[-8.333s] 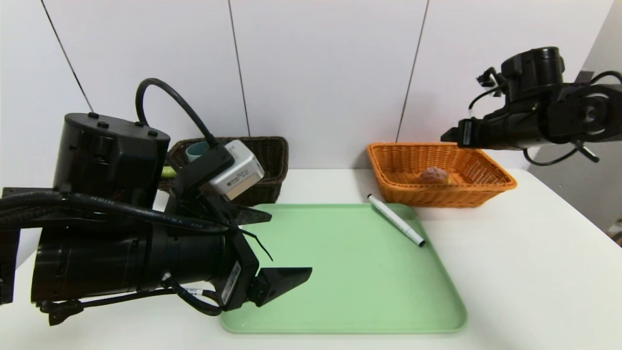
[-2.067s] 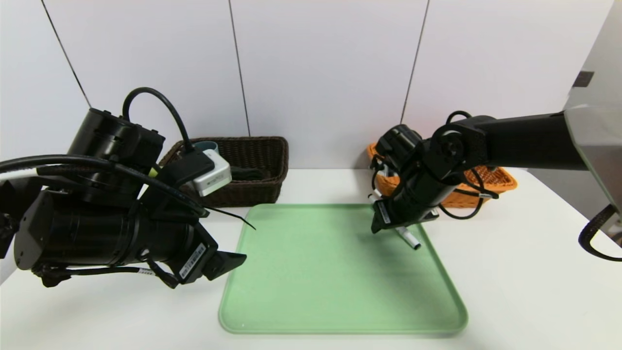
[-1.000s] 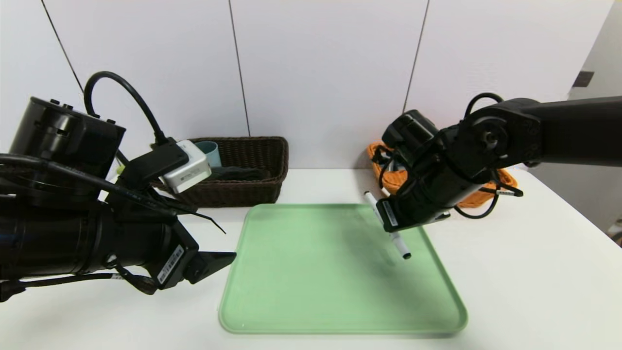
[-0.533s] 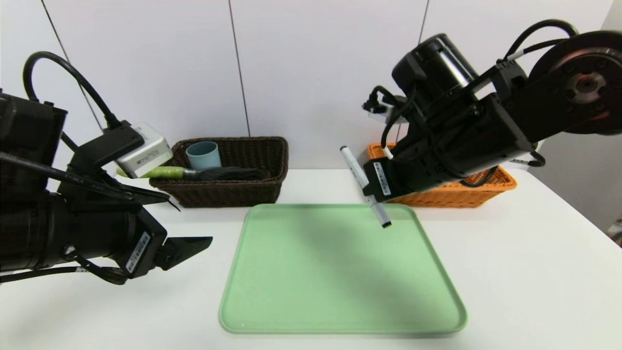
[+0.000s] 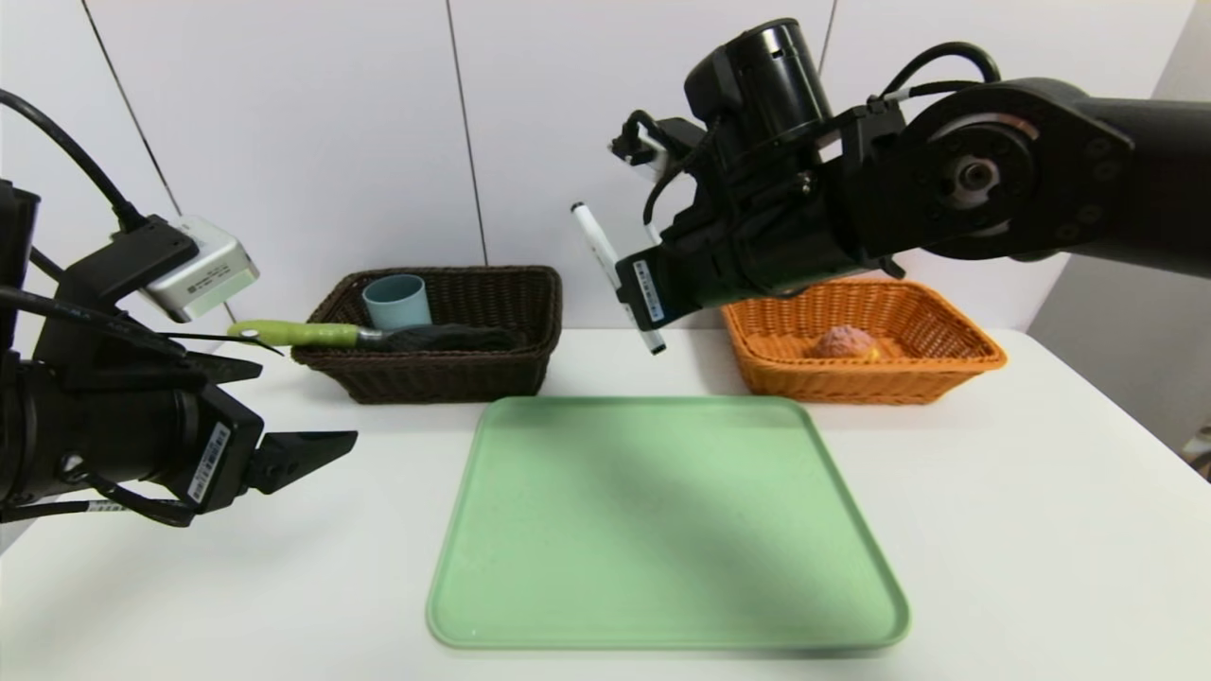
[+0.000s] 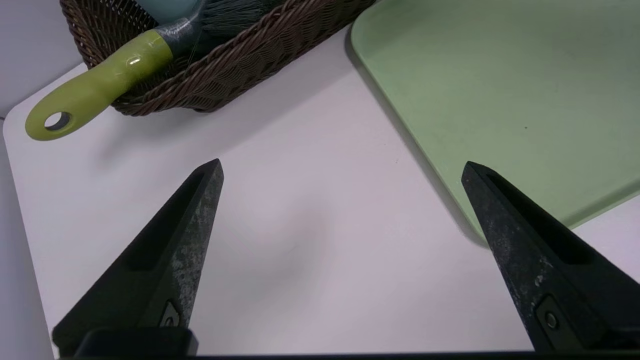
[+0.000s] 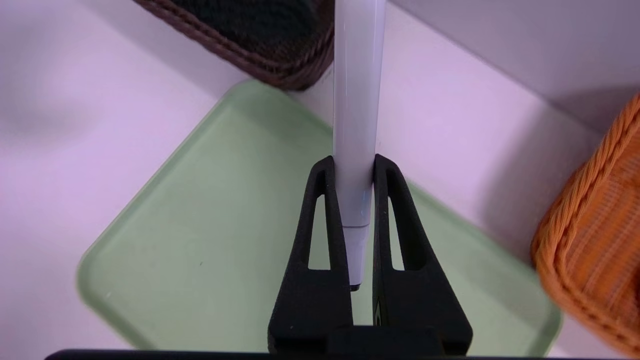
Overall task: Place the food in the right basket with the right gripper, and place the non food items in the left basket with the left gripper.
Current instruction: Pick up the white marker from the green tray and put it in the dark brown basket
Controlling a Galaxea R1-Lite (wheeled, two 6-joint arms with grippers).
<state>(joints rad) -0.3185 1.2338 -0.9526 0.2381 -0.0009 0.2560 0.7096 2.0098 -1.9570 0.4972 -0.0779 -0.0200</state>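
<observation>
Your right end effector, clamped on the marker, has the dark basket to its left; your left one waits spread, near-left of that basket.

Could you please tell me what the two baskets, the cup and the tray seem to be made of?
Dark basket and orange basket: probably wicker, given the visible weave.
Cup: likely matt plastic, smooth and evenly blue-grey.
Tray: perhaps moulded plastic, with rounded corners and a satin look.
</observation>
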